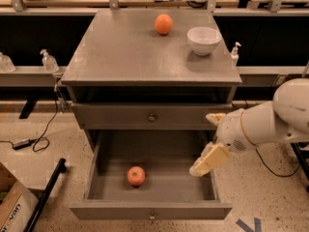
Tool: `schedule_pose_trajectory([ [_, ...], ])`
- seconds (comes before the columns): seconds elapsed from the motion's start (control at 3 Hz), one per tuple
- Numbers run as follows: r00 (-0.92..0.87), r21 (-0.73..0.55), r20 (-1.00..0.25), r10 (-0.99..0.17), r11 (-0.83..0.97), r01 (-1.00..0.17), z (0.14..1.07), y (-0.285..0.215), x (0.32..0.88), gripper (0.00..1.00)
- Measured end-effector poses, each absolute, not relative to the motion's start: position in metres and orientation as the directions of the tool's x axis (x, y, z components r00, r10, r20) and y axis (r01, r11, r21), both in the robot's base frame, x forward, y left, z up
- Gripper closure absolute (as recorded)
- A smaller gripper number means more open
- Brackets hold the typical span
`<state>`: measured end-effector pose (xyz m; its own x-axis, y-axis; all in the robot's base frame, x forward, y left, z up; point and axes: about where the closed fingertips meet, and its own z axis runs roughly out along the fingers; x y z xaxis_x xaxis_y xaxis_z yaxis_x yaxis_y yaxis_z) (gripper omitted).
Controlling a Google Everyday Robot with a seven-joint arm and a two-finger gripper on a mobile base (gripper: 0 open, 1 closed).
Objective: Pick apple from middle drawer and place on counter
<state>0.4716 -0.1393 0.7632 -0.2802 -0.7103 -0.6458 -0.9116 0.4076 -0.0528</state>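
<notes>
The apple, red-pink and small, lies on the floor of the open middle drawer, left of centre and near the front. The counter is the grey top slab of the cabinet above. My gripper hangs at the drawer's right side, above the right wall and well to the right of the apple. It is open and empty, with one cream finger pointing down-left into the drawer. The white arm reaches in from the right.
An orange and a white bowl stand on the back of the counter. The other drawer front above is shut. A cardboard box and a black bar lie on the floor at left. Pump bottles stand beside the cabinet.
</notes>
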Motion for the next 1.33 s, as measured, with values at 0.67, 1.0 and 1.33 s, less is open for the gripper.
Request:
schedule_pose_trajectory([
  [0.67,-0.307,-0.008,-0.660,-0.686,0.415,-0.910,0.721,-0.125,0.479,0.00],
  [1.0,-0.327,-0.010,-0.666,-0.671,0.446,-0.895,0.694,-0.107,0.486,0.00],
  [1.33,-0.345,-0.006,-0.678,-0.649,0.474,-0.880,0.662,-0.096,0.497,0.00],
])
